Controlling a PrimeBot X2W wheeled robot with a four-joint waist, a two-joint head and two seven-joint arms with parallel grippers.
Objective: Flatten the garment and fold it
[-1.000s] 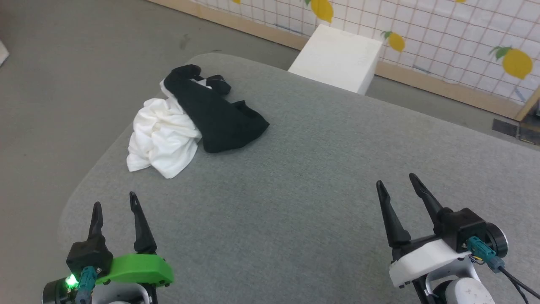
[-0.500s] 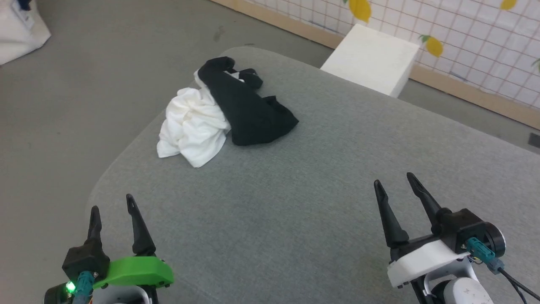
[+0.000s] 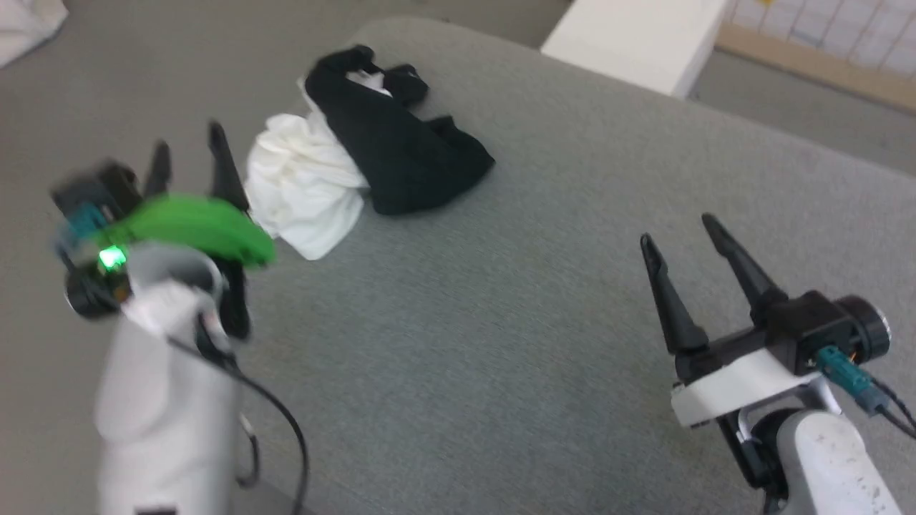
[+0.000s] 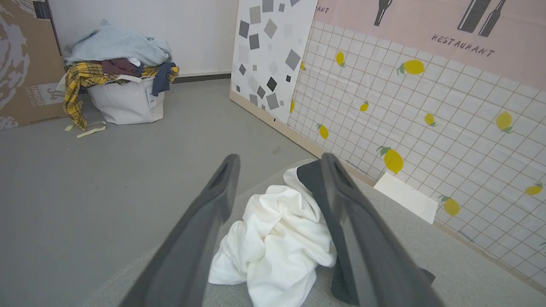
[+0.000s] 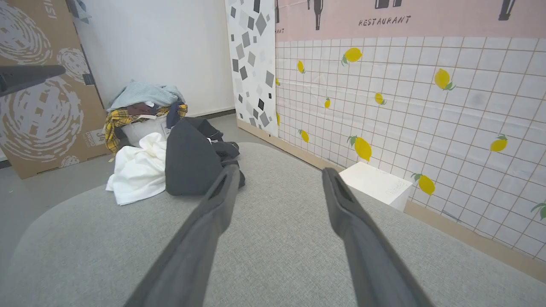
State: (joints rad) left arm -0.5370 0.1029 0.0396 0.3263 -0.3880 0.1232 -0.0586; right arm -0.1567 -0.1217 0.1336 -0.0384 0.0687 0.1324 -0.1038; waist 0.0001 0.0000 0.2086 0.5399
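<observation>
The garment point(image 3: 358, 164) lies crumpled near the far left corner of the grey cushioned table point(image 3: 544, 236), white cloth at its left and black cloth at its right. My left gripper point(image 3: 187, 148) is raised just left of the white cloth, open and empty. In the left wrist view the garment point(image 4: 277, 238) sits a short way beyond my open left gripper point(image 4: 279, 161). My right gripper point(image 3: 680, 229) hovers open and empty over the table's right side, far from the garment point(image 5: 170, 166). Its fingers point(image 5: 222, 200) stand wide apart in the right wrist view.
A white block point(image 3: 637, 36) stands on the floor beyond the table's far edge. A white basket heaped with clothes point(image 4: 119, 81) and a cardboard box point(image 4: 21, 64) stand on the grey floor. A lemon-patterned tiled wall point(image 5: 405, 106) runs along the far side.
My left arm has lifted and moved forward to beside the garment's white part. The head camera has tilted down. The right gripper has shifted slightly; the garment lies as before.
</observation>
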